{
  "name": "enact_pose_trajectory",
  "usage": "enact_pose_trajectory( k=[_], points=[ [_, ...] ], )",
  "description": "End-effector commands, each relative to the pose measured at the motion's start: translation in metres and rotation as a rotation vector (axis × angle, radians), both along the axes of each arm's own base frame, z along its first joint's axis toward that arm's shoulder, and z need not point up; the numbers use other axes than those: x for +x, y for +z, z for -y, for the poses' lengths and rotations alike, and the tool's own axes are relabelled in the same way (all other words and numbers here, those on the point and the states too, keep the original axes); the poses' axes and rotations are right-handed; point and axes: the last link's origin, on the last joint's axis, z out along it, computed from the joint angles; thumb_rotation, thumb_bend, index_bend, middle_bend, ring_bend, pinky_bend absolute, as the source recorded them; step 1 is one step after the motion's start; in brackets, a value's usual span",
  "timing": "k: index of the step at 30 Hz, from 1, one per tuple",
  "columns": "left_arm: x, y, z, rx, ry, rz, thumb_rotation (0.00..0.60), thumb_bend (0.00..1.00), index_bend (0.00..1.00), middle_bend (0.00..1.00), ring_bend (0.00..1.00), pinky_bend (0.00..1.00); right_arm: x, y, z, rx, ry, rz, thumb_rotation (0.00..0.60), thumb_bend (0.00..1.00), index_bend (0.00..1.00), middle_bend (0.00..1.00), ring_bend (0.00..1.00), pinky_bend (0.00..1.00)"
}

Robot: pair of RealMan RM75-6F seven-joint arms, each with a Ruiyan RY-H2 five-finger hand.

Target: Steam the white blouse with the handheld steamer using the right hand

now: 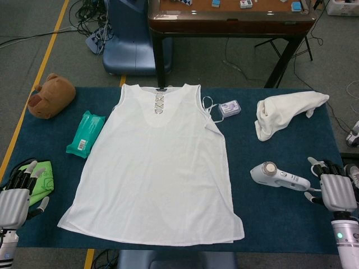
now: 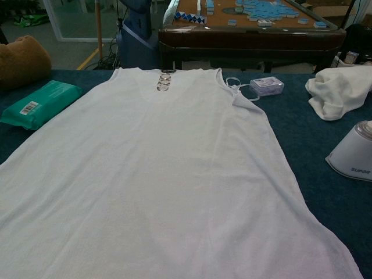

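The white sleeveless blouse (image 1: 156, 162) lies flat on the blue table (image 1: 269, 218), neck towards the far edge; it fills most of the chest view as the blouse (image 2: 157, 174). The white handheld steamer (image 1: 277, 176) lies on its side to the right of the blouse, and its head shows at the right edge of the chest view (image 2: 353, 152). My right hand (image 1: 334, 188) hovers just right of the steamer's handle end, fingers apart, holding nothing. My left hand (image 1: 15, 193) rests at the table's front left corner, open and empty.
A green wipes pack (image 1: 85, 133) and a brown plush toy (image 1: 50, 95) lie left of the blouse. A green cloth (image 1: 40, 180) sits by my left hand. A crumpled white towel (image 1: 286, 112) and a small clear box (image 1: 230, 107) lie at the far right. A wooden table (image 1: 230, 19) stands behind.
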Motion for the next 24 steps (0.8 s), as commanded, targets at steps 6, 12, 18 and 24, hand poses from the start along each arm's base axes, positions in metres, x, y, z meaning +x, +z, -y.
enact_pose_trajectory(
  k=[6,12,18,24],
  points=[
    [-0.005,0.0,0.003,-0.003,0.016,0.002,0.6,0.28,0.12,0.04,0.1,0.06,-0.003,-0.029,0.033,0.101,-0.048,-0.014,0.6,0.06,0.2,0.29,0.14,0.15],
    [-0.009,0.002,0.004,0.001,0.026,0.007,0.6,0.28,0.12,0.04,0.1,0.06,-0.005,-0.048,0.049,0.149,-0.075,-0.024,0.6,0.13,0.24,0.3,0.15,0.16],
    [-0.013,0.002,0.004,0.002,0.033,0.01,0.6,0.28,0.14,0.04,0.1,0.06,-0.003,-0.063,0.059,0.173,-0.079,-0.01,0.6,0.22,0.34,0.34,0.19,0.19],
    [-0.016,0.002,0.005,0.004,0.04,0.01,0.6,0.28,0.14,0.04,0.1,0.06,-0.001,-0.069,0.063,0.186,-0.075,-0.013,0.6,0.25,0.41,0.41,0.27,0.22]
  ],
)
